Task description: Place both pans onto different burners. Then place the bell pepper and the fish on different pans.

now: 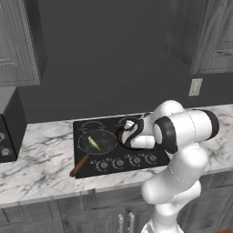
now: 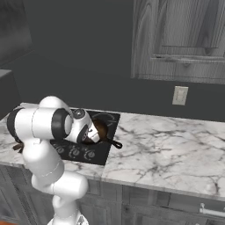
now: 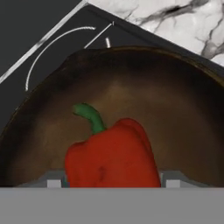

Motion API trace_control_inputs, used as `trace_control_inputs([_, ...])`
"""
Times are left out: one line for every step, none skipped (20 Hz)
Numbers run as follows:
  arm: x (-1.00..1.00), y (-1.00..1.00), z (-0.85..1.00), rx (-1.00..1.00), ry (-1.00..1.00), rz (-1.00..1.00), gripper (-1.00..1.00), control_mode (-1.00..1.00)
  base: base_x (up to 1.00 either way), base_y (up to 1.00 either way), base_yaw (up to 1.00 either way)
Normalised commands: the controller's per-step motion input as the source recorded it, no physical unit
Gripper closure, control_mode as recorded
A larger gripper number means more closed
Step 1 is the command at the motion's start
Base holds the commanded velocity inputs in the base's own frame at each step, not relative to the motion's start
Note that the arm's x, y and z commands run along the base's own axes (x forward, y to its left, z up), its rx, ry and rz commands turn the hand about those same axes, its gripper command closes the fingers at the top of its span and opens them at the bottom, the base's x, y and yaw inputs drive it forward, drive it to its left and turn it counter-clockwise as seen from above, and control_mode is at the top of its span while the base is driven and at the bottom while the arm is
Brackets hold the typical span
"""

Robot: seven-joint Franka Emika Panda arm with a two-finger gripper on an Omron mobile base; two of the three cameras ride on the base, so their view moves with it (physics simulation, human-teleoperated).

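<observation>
Bell pepper, red with a green stem, sits low inside the brown pan, between the 2 finger tips of the gripper at the bottom of the hand view. Whether the tips press its sides or stand just clear of them cannot be told, so the hand is either holding the pepper or letting it go; the pepper looks close to the pan floor or on it.

Brown pan rests on the black cooktop, on its right side, with its dark handle pointing toward the marble counter. A pale burner ring shows on the glass beyond the pan's rim.

Black pan lies on a left burner, its reddish-brown handle reaching toward the front edge. Fish, slender and greenish-yellow, lies inside it.

Judgement: each food has its own pan and each pan its own burner, so the task seems nearly complete. The hand reaches steeply down into the brown pan, which suits setting the pepper down gently rather than dropping it. What likely remains is to free the pepper and lift away without tipping the pan.
</observation>
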Motion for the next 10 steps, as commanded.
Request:
trace_control_inputs([0.00,0.00,0.22,0.00,-0.05,0.00,-1.00,-1.00,0.00,0.00,0.00])
trace_control_inputs([-0.04,0.00,0.19,0.00,-0.05,0.00,-1.00,-1.00,0.00,0.00,0.00])
trace_control_inputs([-0.15,0.04,0.11,0.00,-0.04,0.01,-1.00,-1.00,0.00,0.00,0.00])
trace_control_inputs([-0.15,0.00,0.16,0.00,-0.05,0.01,-1.00,-1.00,0.00,0.00,0.00])
trace_control_inputs([-0.15,0.00,0.14,0.00,-0.04,0.01,-1.00,-1.00,0.00,0.00,0.00])
trace_control_inputs([-0.16,0.00,0.11,0.00,-0.03,0.01,-1.00,-1.00,0.00,0.00,0.00])
trace_control_inputs([-0.23,0.00,0.21,0.00,-0.04,0.00,-1.00,-1.00,0.00,0.00,0.00])
trace_control_inputs([-0.24,0.00,0.26,0.00,-0.05,0.00,-1.00,-1.00,0.00,0.00,0.00])
trace_control_inputs([-0.25,0.00,0.43,0.00,-0.07,0.00,-1.00,-1.00,0.00,0.00,0.00])
trace_control_inputs([-0.23,0.00,0.41,0.00,-0.07,0.00,-1.00,-1.00,0.00,0.00,0.00])
